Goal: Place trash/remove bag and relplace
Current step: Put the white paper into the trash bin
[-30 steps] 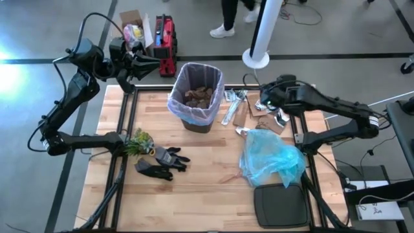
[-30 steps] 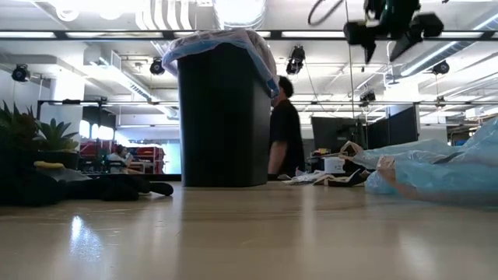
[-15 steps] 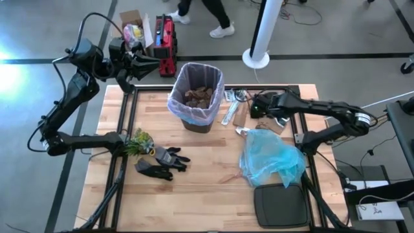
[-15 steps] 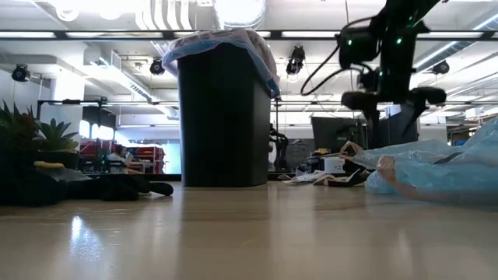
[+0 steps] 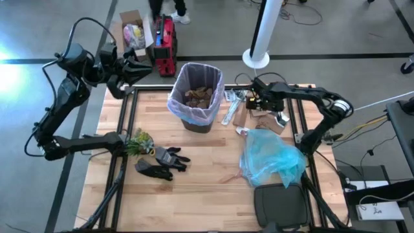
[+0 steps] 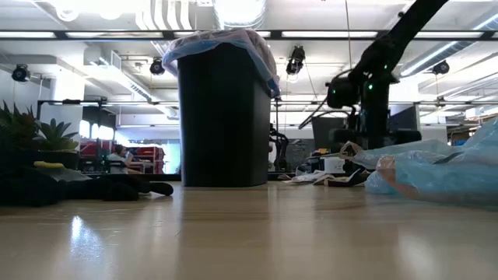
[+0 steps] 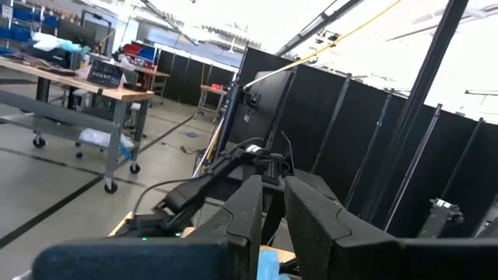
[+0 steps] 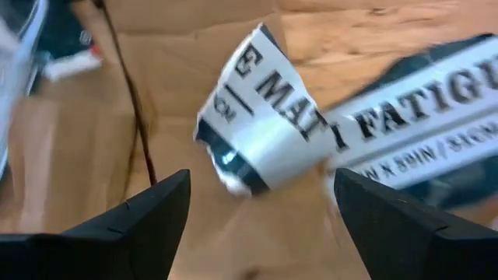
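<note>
The black bin (image 5: 196, 97) stands at the table's far middle. The pale pink-lavender bag (image 5: 176, 102) lines it and is folded over its rim, and brown crumpled trash (image 5: 198, 96) lies inside. More trash (image 5: 240, 111) lies on the table right of the bin: brown cardboard and a white printed wrapper (image 8: 268, 128). My right gripper (image 5: 257, 105) points down over this pile. It is open, with its fingers (image 8: 117, 222) on either side of the wrapper and above it. My left gripper (image 5: 147, 68) is raised beyond the table's far left corner, shut and holding nothing.
A light blue plastic bag (image 5: 272, 158) lies crumpled at the right, with a black tray (image 5: 281, 206) near the front edge. Black gloves (image 5: 162, 162) and a small plant (image 5: 137, 141) sit at the left. Bare wood shows at the middle and front.
My right gripper has come down toward the trash pile right of the bin, moving toward the table's left. It has tipped from a slant to pointing down. My left gripper has drawn back a little toward the table's left.
</note>
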Controlling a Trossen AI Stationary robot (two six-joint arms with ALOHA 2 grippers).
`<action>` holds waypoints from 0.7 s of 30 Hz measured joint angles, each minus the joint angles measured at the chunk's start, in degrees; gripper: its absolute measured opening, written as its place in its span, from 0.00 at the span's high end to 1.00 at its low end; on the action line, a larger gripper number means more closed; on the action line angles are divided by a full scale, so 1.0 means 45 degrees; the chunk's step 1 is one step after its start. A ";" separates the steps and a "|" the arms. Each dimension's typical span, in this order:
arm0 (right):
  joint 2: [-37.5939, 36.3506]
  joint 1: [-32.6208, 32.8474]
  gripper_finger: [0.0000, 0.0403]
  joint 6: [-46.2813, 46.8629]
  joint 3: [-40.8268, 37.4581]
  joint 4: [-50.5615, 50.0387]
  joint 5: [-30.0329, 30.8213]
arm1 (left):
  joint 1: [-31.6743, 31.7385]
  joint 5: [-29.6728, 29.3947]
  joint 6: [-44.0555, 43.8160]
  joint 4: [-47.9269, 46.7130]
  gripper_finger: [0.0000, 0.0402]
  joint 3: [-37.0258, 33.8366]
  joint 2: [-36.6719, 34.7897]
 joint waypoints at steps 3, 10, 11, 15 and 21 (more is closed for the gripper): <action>0.0619 -0.0330 0.29 0.0053 0.0184 0.0186 -0.0528 | 0.0005 0.0000 0.0009 -0.0162 0.89 0.0000 -0.0174; 0.1528 -0.0309 0.43 -0.0575 0.0333 0.0247 -0.0553 | 0.0001 -0.0005 0.0104 -0.0719 0.89 0.0000 -0.0440; 0.1577 -0.0271 0.47 -0.0632 0.0338 0.0238 -0.0505 | 0.0001 -0.0005 0.0106 -0.0856 0.89 0.0000 -0.0460; 0.1365 -0.0165 0.65 -0.0738 0.0303 0.0214 -0.0125 | 0.0003 -0.0004 0.0207 -0.1326 0.89 0.0000 -0.0570; 0.0388 -0.0121 0.95 -0.1986 0.0231 -0.0147 0.0156 | 0.0000 0.0000 0.0240 -0.1707 0.89 0.0000 -0.0787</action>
